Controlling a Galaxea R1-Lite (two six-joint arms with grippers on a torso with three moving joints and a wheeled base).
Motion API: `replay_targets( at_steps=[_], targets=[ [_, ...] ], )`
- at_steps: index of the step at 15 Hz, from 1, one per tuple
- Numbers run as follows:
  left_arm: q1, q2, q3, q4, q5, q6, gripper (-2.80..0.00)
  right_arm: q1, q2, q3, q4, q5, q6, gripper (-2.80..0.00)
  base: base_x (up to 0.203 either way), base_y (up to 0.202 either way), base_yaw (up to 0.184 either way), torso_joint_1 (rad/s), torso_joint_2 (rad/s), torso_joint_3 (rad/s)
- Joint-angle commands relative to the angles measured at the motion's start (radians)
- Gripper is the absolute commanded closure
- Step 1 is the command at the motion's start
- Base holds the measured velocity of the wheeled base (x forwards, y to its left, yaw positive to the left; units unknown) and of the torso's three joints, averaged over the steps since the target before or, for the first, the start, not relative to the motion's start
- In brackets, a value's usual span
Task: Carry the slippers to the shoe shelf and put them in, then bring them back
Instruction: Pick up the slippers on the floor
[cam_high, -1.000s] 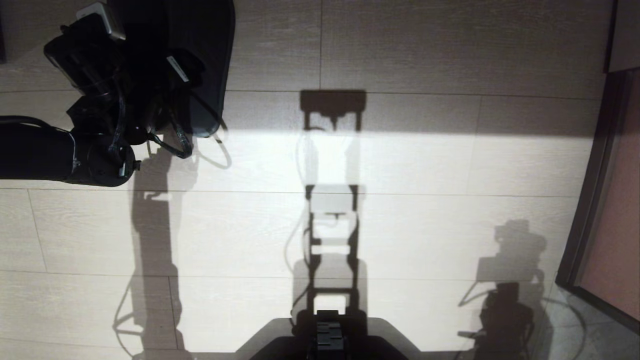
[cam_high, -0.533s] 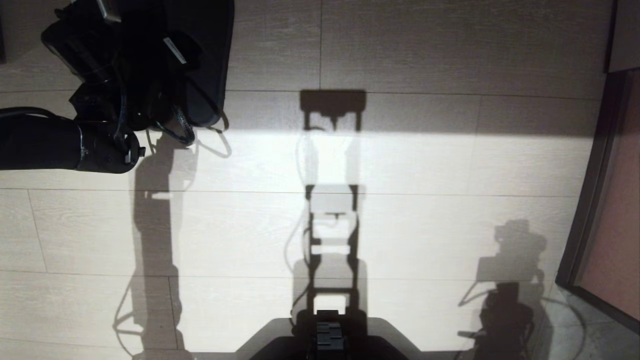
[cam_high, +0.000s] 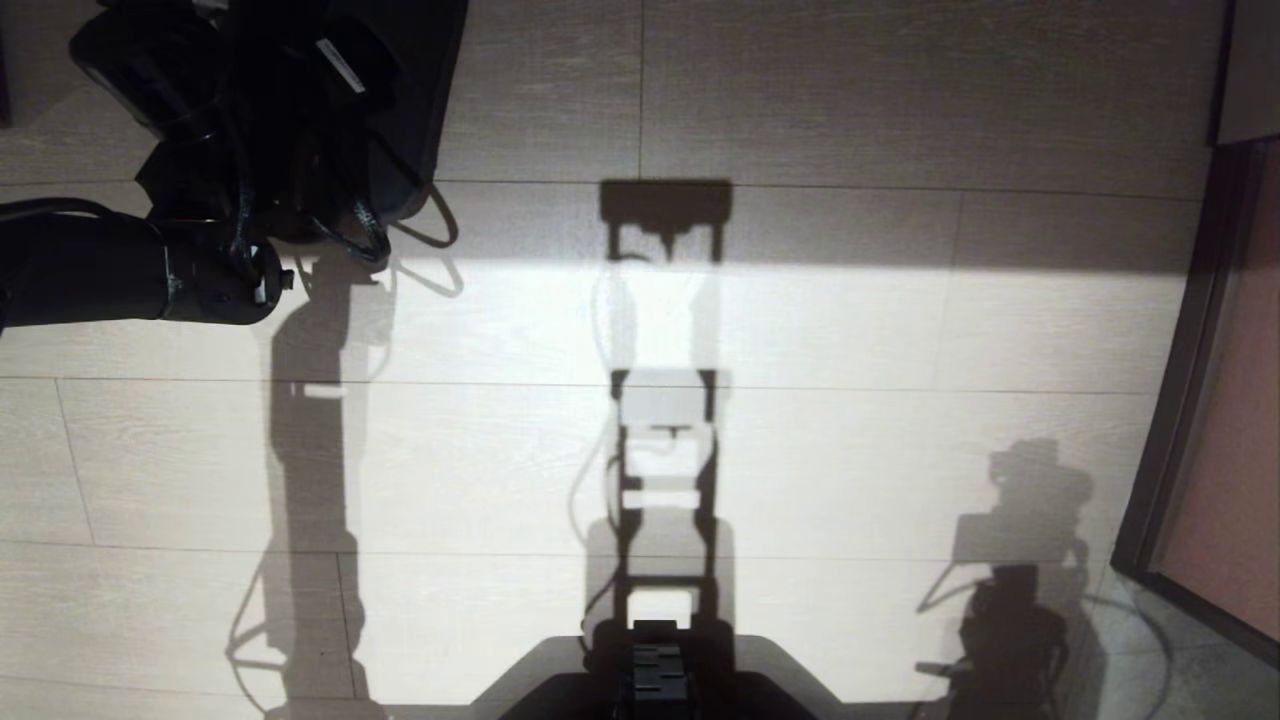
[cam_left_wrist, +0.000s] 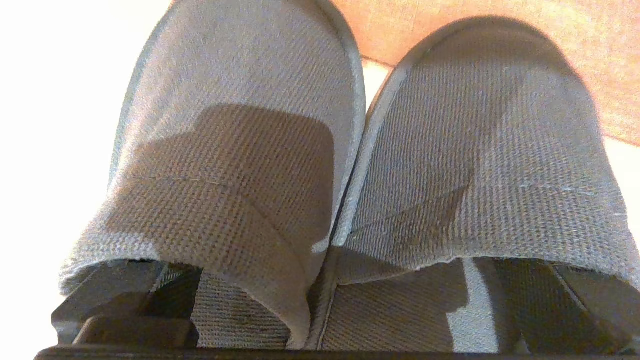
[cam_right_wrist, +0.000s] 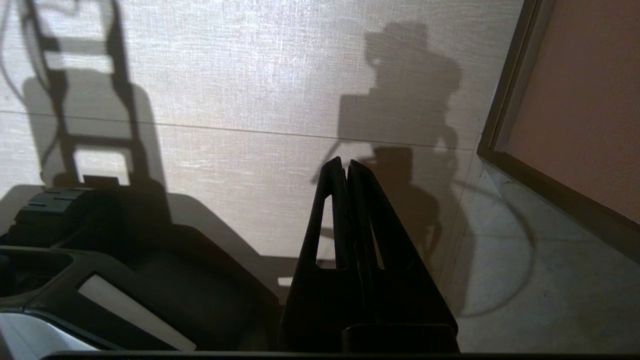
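Observation:
The slippers (cam_left_wrist: 240, 150) lie side by side with toes pointing away, and their grey woven uppers fill the left wrist view. My left gripper (cam_left_wrist: 335, 290) stands wide open. One dark finger (cam_left_wrist: 125, 305) is tucked under the upper of one slipper and the other finger (cam_left_wrist: 575, 300) under the upper of its mate. In the head view the slippers (cam_high: 410, 100) are a dark shape at the top left, ahead of the left arm (cam_high: 100, 280). My right gripper (cam_right_wrist: 345, 165) is shut and empty, held well above the floor beside the base. The shoe shelf is out of view.
Pale wood-grain floor (cam_high: 850, 450) stretches ahead, crossed by the robot's shadows. A dark-framed brown panel (cam_high: 1230, 420) runs down the right side. The robot's base (cam_high: 655, 690) sits at the near edge. A reddish-brown surface (cam_left_wrist: 500, 25) shows beyond the slipper toes.
The left arm has reached farther away from me, and the slippers have moved with it toward the top of the head view. The right arm is still.

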Motion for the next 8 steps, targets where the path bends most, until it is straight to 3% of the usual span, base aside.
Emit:
replay_targets(
  at_steps=[1,8],
  targets=[
    [-0.001,0.011,-0.007,-0.005,0.002,-0.001,-2.80,0.000,-0.002,0.000,0.000,0.000,0.000,0.00,0.000,0.000,0.000,0.000,0.00,0.000],
    [-0.009,0.052,-0.068,-0.028,0.001,0.014,-2.80,0.001,-0.002,0.000,0.000,0.000,0.000,0.00,0.000,0.000,0.000,0.000,0.00,0.000]
  ],
)
